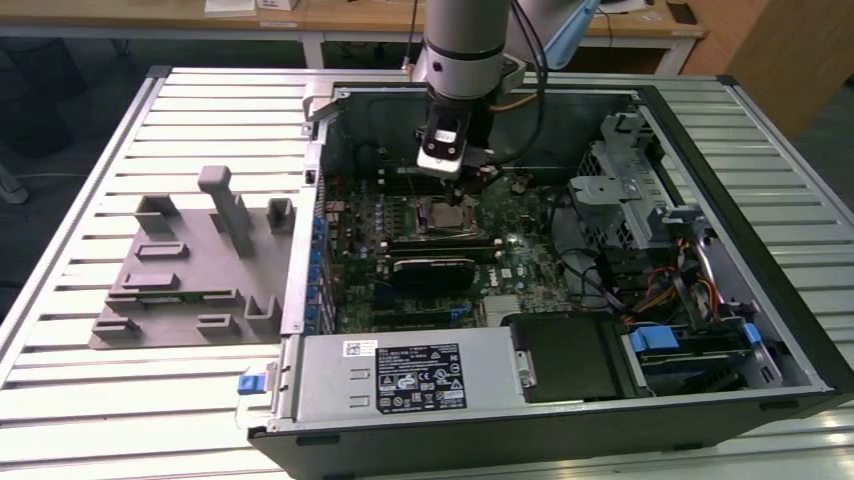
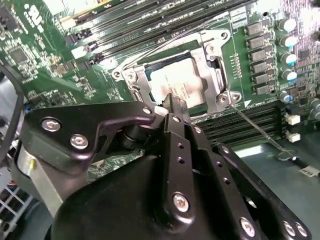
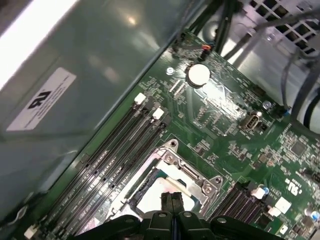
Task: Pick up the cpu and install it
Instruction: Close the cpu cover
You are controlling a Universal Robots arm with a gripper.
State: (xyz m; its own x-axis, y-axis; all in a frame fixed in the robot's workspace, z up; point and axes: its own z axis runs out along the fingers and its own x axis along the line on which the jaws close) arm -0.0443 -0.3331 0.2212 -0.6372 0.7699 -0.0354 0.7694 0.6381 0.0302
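Second wrist view first: the cpu (image 2: 181,82) lies flat in its socket (image 2: 216,50) on the board (image 2: 45,60), pale top up, with the metal frame around it. The gripper (image 2: 171,103) stands right over the chip's near edge. Its two black fingers are pressed together with nothing between them. The first wrist view agrees, with the gripper (image 3: 172,199) showing only a hairline between the tips above the cpu (image 3: 150,197). Whether the tips touch the chip or hang just above it, I cannot tell.

In the exterior view the gripper (image 1: 454,172) reaches down inside the open case (image 1: 747,160), just above the cpu (image 1: 445,213).

The likely trouble comes from where the tips sit. They are near one edge, not the middle, so a downward push there could rock the chip instead of seating it level, and the contacts beneath would take the load unevenly (bent ones are hard to undo). Any sideways drift while in contact could drag the chip against the frame and leave it skewed. The thin wire lever (image 2: 255,129) lies loose just beside the socket, close to the arm's black linkage. A tilted or sweeping move could snag it.
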